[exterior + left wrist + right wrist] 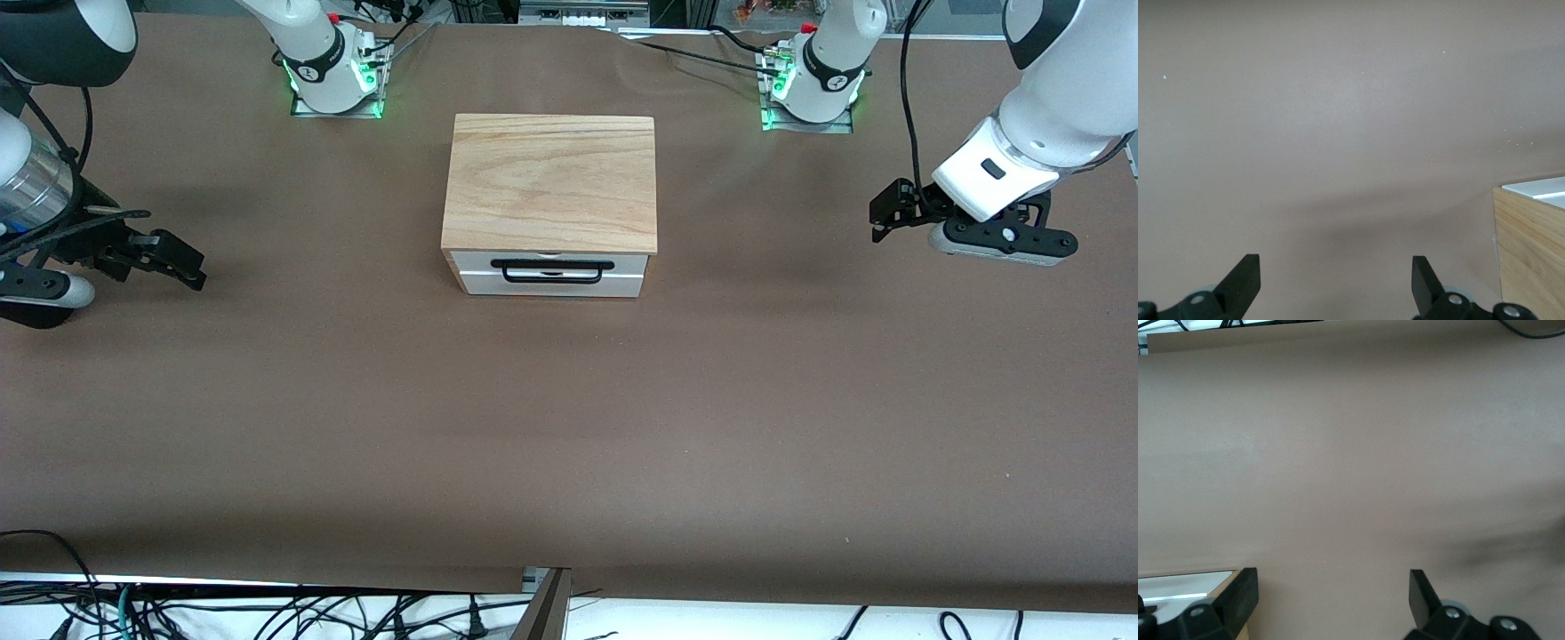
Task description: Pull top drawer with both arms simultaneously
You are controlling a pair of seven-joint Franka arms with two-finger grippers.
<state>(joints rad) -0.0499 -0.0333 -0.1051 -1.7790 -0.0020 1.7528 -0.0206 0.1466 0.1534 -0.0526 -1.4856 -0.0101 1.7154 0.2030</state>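
Nearest my front camera lies the bare brown bench [569, 427], with nothing between its edge and the cabinet. Farther back, at mid-bench, stands the cabinet, its white front turned toward that camera; the top drawer [551, 264] sits flush and closed beneath the light wooden top board [551, 182], and its black bar handle [552, 269] is untouched. Level with the cabinet, my two grippers hang over bare bench well apart from it: the left gripper [892, 212] toward the left arm's end, the right gripper [182, 262] toward the right arm's end. Both wrist views show the fingers [1245, 280] spread wide and holding nothing, the right pair [1245, 590] likewise, with only a corner of the cabinet in sight. I judge that the approach has not yet begun. The next move calls for me to bring both grippers in front of the drawer, set each around one end of the handle, close together, then pull evenly toward the front camera.
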